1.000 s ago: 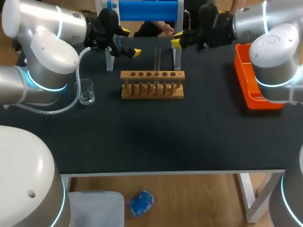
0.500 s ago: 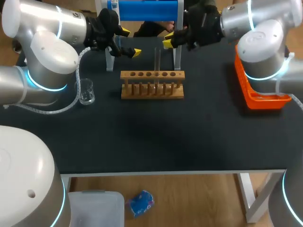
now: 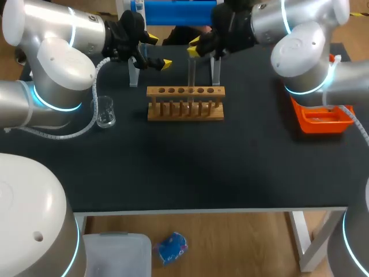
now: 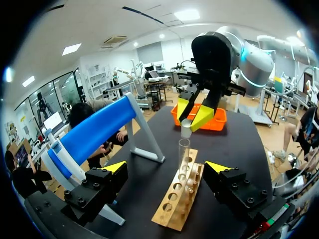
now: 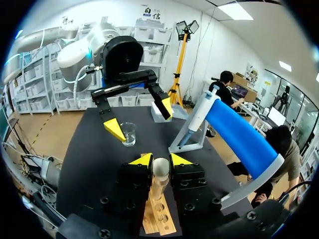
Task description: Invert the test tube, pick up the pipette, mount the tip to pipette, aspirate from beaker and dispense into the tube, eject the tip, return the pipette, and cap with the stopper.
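A clear test tube (image 3: 191,72) stands upright in the wooden rack (image 3: 185,104). My right gripper (image 3: 196,47) hangs over the tube's mouth, shut on a pale stopper (image 5: 160,167). In the left wrist view the stopper (image 4: 186,130) sits right above the tube (image 4: 184,152); whether they touch I cannot tell. My left gripper (image 3: 157,52) stands open and empty behind the rack's left end, close to the stand. The pipette (image 3: 179,11) hangs at the left end of its stand at the back. The glass beaker (image 3: 105,111) stands left of the rack.
An orange tray (image 3: 314,118) lies at the table's right edge, partly under my right arm. The pipette stand's legs (image 3: 134,72) rise just behind the rack. Bare black tabletop (image 3: 190,167) stretches in front of the rack.
My right arm has swung left with the stopper, from beside the stand's right leg to above the test tube. The left arm has kept still.
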{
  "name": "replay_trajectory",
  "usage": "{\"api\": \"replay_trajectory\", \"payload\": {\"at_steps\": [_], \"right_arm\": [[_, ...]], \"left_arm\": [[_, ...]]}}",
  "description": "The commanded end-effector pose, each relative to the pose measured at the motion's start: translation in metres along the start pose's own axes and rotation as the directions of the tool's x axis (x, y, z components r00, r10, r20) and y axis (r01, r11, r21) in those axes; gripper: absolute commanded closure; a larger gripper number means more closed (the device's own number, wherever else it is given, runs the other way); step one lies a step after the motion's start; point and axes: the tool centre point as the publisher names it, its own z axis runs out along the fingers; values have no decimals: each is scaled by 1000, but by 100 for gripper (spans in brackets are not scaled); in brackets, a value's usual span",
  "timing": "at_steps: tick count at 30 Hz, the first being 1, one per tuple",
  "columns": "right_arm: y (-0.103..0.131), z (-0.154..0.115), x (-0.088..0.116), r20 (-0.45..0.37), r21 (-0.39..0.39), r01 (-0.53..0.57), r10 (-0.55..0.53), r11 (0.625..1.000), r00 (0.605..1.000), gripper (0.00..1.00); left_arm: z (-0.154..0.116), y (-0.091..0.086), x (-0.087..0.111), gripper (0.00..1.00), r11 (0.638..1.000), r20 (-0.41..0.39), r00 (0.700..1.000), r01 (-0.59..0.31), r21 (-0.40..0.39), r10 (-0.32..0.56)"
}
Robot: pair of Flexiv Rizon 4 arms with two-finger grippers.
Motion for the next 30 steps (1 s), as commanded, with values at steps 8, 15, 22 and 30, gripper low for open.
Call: {"api": "replay_trajectory", "payload": {"at_steps": [8, 15, 22, 30], "right_arm": [[-10, 11, 3, -12, 22, -20, 20, 1000, 1000, 100], [-17, 14, 4, -10, 31, -36, 37, 999, 999, 100], [-16, 8, 0, 2, 20, -48, 48, 999, 999, 100], [-15, 2, -1, 14, 14, -46, 45, 999, 999, 100]], "left_arm": [[0, -1, 0, 0, 1000, -3, 1000, 1, -4, -1], [0, -1, 0, 0, 1000, -3, 1000, 1, -4, -1], [0, -1, 0, 0, 1000, -3, 1000, 1, -4, -1], [0, -1, 0, 0, 1000, -3, 1000, 1, -4, -1]]}}
